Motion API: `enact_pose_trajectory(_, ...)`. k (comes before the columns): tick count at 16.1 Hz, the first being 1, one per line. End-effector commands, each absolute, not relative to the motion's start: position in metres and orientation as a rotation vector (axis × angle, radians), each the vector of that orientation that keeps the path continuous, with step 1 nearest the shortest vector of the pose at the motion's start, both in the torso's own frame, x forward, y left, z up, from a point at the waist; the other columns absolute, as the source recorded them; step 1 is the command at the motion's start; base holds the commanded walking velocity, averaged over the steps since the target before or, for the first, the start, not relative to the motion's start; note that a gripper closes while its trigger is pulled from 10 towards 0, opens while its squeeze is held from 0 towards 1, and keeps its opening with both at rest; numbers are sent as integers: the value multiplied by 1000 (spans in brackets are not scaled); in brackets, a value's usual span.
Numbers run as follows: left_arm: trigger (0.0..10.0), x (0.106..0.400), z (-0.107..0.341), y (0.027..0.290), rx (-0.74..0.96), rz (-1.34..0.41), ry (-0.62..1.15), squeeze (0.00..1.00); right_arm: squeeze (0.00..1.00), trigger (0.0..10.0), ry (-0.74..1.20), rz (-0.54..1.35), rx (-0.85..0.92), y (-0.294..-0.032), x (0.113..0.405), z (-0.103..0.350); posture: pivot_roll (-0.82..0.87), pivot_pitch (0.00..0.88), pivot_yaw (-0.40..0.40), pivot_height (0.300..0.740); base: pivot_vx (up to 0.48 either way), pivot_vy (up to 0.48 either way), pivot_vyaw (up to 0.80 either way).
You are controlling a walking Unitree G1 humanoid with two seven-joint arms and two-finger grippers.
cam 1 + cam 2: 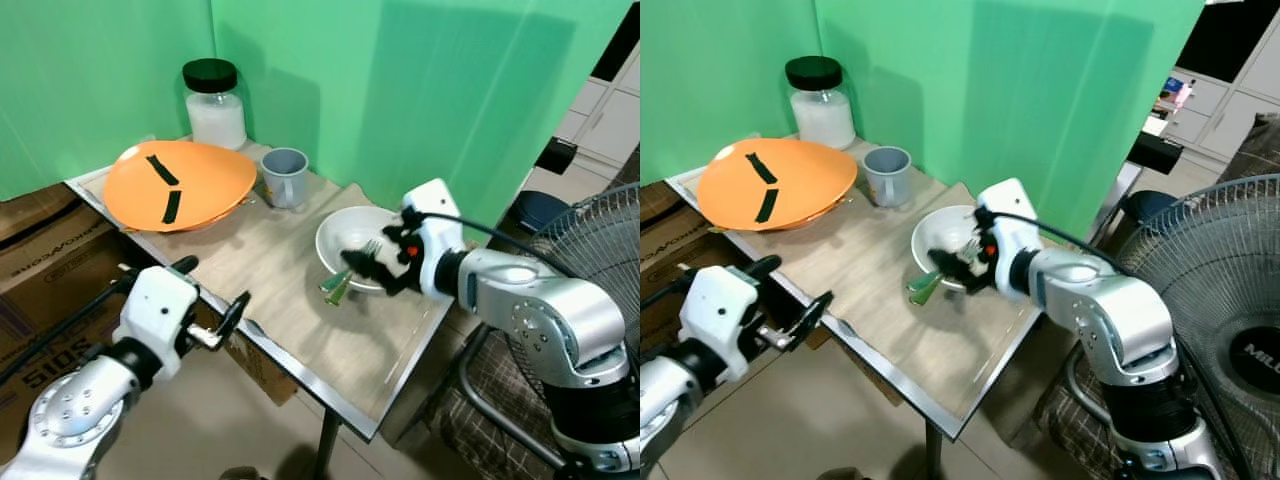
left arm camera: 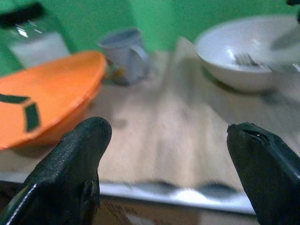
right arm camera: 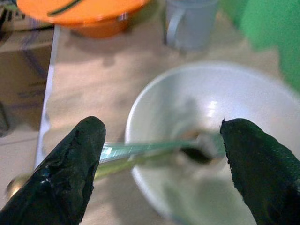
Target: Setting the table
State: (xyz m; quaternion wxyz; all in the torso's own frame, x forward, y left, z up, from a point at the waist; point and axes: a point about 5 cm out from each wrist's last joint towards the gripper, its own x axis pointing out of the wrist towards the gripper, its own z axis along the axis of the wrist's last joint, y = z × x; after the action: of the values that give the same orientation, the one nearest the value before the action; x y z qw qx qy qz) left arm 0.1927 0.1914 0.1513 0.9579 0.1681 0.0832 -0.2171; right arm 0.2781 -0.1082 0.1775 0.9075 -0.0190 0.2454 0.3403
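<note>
Right gripper (image 1: pixel 372 268) is being held spread over the white bowl (image 1: pixel 345 232), nothing pinched; fork (image 1: pixel 352 262) and green-handled utensil (image 1: pixel 335 291) are lying in the bowl. Left gripper (image 1: pixel 210 300) is being held spread, empty, at the table (image 1: pixel 290 310) edge. Cutlery probably is still to be laid out.

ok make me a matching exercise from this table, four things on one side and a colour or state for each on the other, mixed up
Things:
1. plate
2. mug
3. jar
4. bowl

Colour or state:
a. white, with cutlery lying in it
b. orange with black strips
c. black lid, white contents
d. grey-blue, upright near the green backdrop

Pairs: 1-b, 2-d, 3-c, 4-a
</note>
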Motion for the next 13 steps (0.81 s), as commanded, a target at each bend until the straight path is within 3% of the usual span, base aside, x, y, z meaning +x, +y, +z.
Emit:
enact_pose_trajectory(1, 10000, 189, 155, 190, 343, -487, 176, 0, 0, 10000, 566, 699, -8, -108, 275, 177, 123, 0, -66, 740, 0, 0, 0)
enact_pose_trajectory(6, 10000, 174, 151, 167, 340, -696, 222, 0, 0, 10000, 672, 595, 173, -96, 291, 173, 122, 0, -72, 740, 0, 0, 0)
enact_pose_trajectory(13, 10000, 171, 144, 155, 349, -751, 249, 0, 0, 10000, 788, 578, 95, -94, 289, 172, 115, 0, -75, 740, 0, 0, 0)
